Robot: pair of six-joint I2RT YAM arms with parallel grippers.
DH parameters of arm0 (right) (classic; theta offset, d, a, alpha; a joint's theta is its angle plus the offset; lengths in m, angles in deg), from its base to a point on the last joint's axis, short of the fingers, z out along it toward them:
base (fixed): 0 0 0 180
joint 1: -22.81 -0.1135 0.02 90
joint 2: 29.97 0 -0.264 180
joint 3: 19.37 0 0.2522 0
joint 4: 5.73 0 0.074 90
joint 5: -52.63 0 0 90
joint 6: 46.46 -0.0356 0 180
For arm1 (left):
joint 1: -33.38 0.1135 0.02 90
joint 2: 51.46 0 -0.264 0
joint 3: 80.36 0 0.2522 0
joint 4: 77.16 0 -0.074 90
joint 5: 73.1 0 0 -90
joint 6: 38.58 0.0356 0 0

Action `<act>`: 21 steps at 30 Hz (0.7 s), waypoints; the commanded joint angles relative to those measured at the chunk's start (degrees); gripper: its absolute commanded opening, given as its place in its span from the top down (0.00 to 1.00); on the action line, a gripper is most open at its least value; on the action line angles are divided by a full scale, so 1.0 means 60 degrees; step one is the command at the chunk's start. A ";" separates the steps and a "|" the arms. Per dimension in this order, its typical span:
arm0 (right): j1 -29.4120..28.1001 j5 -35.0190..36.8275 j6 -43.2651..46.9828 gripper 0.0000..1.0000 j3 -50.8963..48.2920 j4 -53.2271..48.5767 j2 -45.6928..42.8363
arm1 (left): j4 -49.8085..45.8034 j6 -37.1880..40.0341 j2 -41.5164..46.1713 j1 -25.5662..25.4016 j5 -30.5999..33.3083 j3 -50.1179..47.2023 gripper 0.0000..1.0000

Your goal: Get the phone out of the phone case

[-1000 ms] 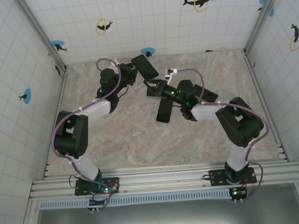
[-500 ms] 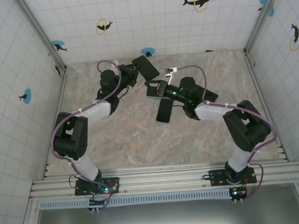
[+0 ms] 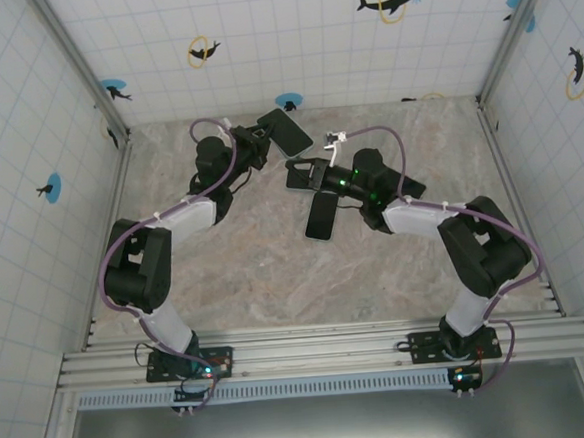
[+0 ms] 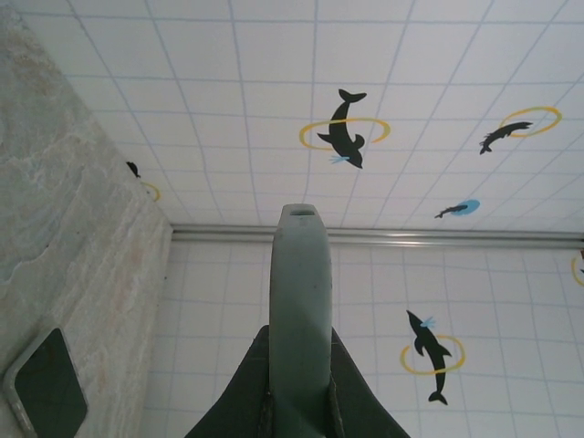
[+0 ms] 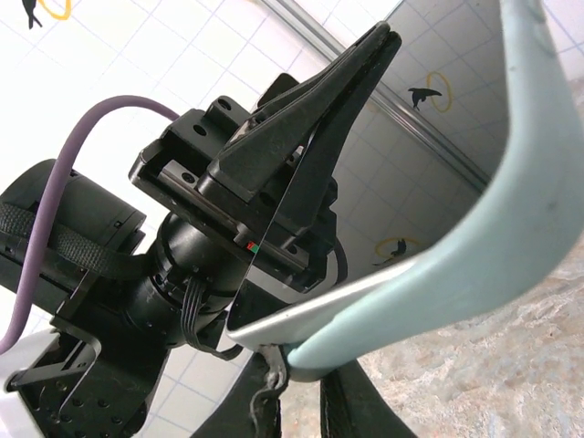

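From above, your left gripper (image 3: 262, 140) is clamped on a dark slab (image 3: 288, 129) near the far wall, and your right gripper (image 3: 315, 173) is closed on the phone case (image 3: 297, 172) just beside it. In your left wrist view, the slab (image 4: 299, 274) stands edge-on between the closed jaws. In your right wrist view, the pale case (image 5: 497, 233) is pinched at its lower corner, with the glossy phone (image 5: 401, 164) seated inside.

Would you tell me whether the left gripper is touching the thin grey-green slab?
Touching. The left wrist view shows the left gripper shut on the thin grey-green slab, its dark fingers pressed against both sides.
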State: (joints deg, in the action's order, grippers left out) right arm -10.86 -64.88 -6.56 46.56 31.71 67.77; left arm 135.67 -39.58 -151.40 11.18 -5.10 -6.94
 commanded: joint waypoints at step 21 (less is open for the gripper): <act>0.1888 -0.4529 0.3637 0.52 0.0199 -0.2916 -0.1319 | 0.0869 0.4592 0.0734 0.0389 -0.4307 0.1361 1.00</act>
State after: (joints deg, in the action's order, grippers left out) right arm 0.44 -85.05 8.54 43.82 18.20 60.42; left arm 133.92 -16.59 -149.37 13.24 -23.44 -1.80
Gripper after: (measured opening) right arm 0.484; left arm 0.126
